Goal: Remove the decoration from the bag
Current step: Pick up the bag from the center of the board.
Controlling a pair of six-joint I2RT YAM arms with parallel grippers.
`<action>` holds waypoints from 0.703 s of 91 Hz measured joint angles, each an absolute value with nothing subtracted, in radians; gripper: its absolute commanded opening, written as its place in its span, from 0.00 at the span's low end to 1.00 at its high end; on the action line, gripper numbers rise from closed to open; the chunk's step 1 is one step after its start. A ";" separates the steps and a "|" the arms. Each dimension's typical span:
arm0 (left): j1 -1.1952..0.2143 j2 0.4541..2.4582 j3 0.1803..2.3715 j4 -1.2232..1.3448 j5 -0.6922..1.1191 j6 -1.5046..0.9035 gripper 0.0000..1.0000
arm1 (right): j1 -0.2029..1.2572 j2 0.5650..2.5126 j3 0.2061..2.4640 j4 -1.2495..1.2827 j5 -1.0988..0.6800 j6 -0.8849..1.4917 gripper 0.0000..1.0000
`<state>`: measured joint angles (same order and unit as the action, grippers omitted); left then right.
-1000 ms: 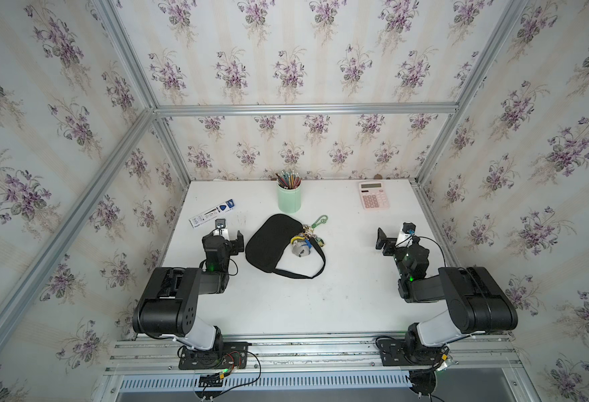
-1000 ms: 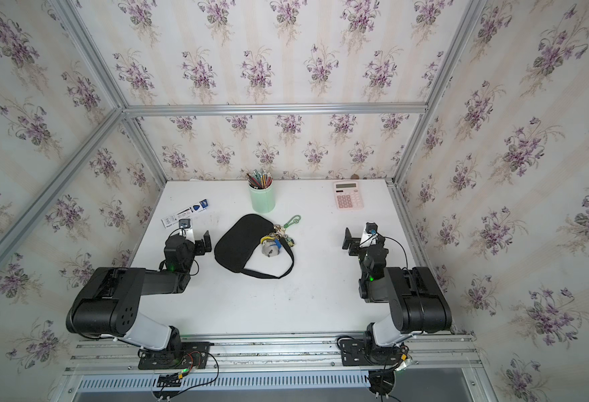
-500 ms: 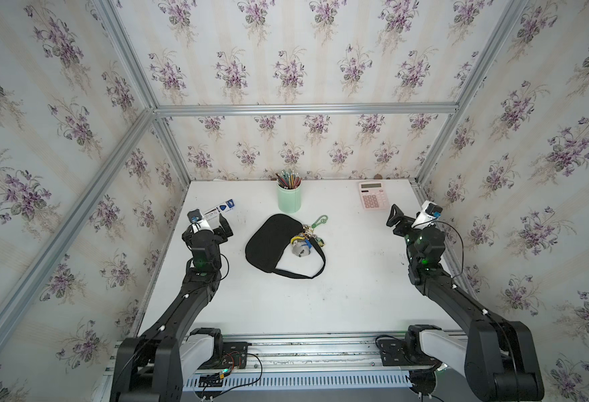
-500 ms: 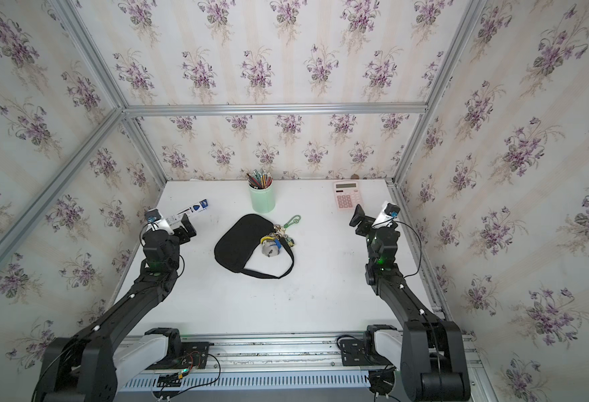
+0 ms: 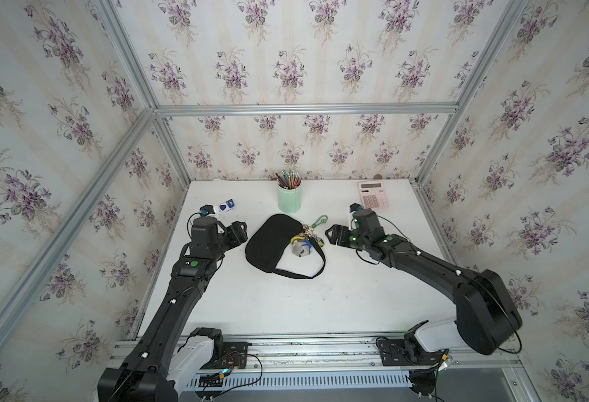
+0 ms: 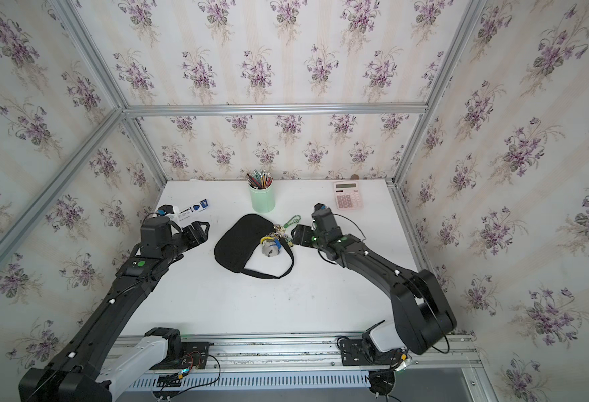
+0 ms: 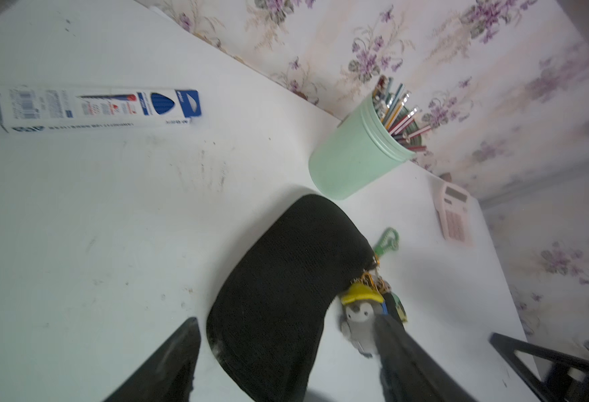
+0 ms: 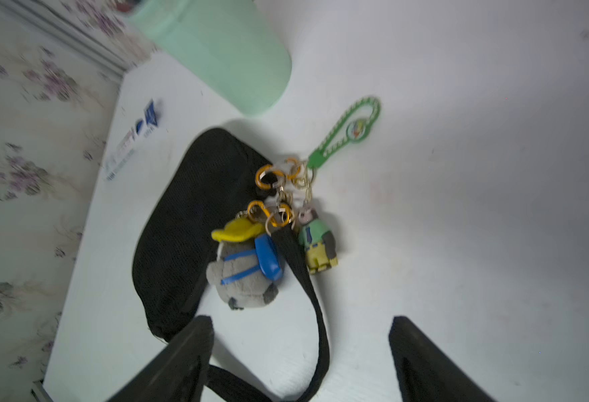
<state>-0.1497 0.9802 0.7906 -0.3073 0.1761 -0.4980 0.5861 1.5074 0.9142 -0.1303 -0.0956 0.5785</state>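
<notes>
Left gripper [image 7: 286, 320] and right gripper [image 8: 300, 318] both gape wide, empty, flanking the bag [image 5: 268, 243]; box [image 7: 94, 108] lettering looks too blurred to read.

Both arms stretch forward and angle inward, the left gripper [image 5: 238, 232] and right gripper [image 5: 333, 236] raised, facing each other and well apart, each with fingers [image 8: 181, 362] spread and holding nothing.

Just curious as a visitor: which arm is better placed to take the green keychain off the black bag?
Probably the right. The right gripper, open, sits just beside the green keychain at that end of the bag; the left gripper faces the bag's opposite end, better for steadying it.
</notes>
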 measured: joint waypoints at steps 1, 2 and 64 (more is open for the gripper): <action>-0.155 0.980 0.794 -0.316 0.181 -0.498 0.76 | 0.595 1.517 0.918 -0.138 -0.091 0.579 0.79; -0.165 0.979 0.801 -0.330 0.187 -0.498 0.76 | 0.609 1.532 0.924 -0.147 -0.089 0.580 0.78; -0.466 0.970 0.963 -0.663 0.308 -0.403 0.72 | 0.743 1.773 1.042 -0.305 0.059 0.687 0.40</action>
